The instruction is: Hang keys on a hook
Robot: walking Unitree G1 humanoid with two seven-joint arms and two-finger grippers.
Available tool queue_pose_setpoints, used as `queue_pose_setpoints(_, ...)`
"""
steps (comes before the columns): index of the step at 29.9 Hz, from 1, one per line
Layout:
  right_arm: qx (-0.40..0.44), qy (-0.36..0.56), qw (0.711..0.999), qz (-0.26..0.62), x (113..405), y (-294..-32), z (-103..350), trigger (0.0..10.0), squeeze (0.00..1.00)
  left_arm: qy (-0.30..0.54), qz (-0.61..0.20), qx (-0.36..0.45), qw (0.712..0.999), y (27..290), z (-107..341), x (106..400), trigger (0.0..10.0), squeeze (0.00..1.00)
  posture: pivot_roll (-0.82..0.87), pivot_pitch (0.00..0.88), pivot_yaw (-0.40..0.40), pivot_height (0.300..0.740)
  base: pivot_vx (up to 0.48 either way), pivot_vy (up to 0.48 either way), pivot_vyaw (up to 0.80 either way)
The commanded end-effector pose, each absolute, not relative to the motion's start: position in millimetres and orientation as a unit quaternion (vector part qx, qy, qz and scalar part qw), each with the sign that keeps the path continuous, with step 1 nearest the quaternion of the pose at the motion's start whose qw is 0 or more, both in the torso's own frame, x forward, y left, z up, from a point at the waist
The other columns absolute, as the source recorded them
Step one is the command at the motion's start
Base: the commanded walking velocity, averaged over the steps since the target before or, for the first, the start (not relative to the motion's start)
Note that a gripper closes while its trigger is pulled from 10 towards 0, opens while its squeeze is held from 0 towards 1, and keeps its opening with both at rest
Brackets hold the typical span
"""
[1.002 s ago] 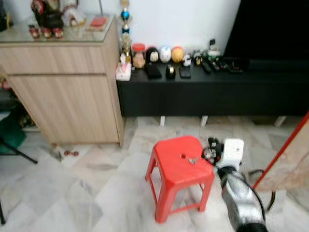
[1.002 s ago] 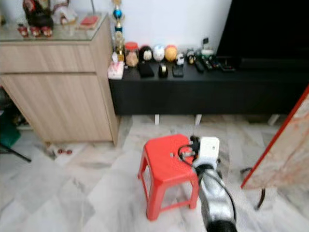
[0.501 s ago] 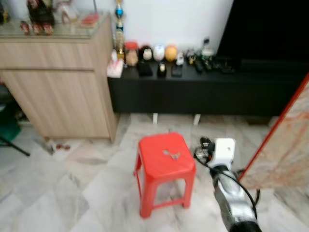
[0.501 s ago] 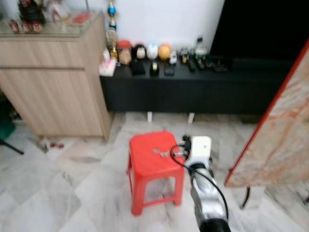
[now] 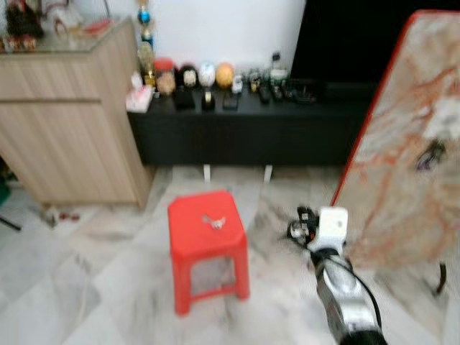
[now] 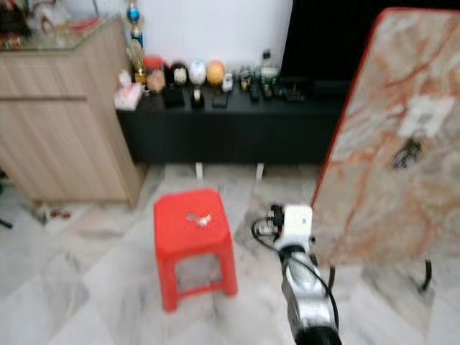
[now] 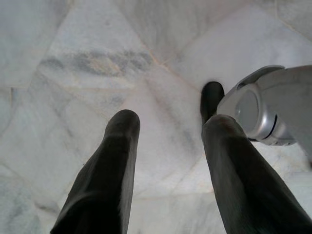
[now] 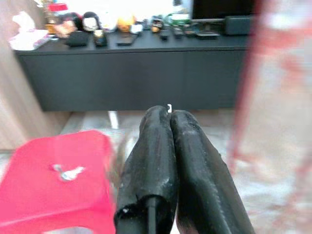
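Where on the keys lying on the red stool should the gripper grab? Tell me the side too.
Come straight down from above and pinch the keys across their bunched middle: they lie flat on the red stool's top. The right gripper, now shut, must open first. Blur hides finer detail.

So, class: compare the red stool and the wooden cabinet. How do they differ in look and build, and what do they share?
The red stool is bright red plastic; the wooden cabinet is pale wood grain. The stool is low and stands on open legs; the cabinet is taller and closed-fronted. The stool carries only the keys; the cabinet top holds several ornaments. Both stand upright on the marble floor.
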State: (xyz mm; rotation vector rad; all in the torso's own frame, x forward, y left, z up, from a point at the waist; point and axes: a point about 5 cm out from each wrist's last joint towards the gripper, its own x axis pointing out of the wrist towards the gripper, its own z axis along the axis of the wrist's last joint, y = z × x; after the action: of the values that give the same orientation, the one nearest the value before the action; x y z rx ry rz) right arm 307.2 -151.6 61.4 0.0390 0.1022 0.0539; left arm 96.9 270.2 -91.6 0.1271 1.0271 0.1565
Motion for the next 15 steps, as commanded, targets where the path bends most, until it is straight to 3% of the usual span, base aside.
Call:
queue_pose_setpoints(1, 0.016, 0.046, 0.999, 0.007, 306.4, -163.4, 63.4, 10.0, 0.0, 0.499, 0.07, 0.056, 0.862, 266.6, -94.1, 93.0, 10.0, 0.0, 0.15, 0.0, 0.003, 0.74, 0.0, -0.416, 0.0)
queue_pose_setpoints(15, 0.013, 0.038, 0.999, 0.0, 310.1, -163.5, 68.5, 10.0, 0.0, 0.497, 0.069, 0.057, 0.863, 267.0, -93.3, 96.0, 10.0, 0.0, 0.15, 0.0, 0.011, 0.74, 0.0, -0.416, 0.0)
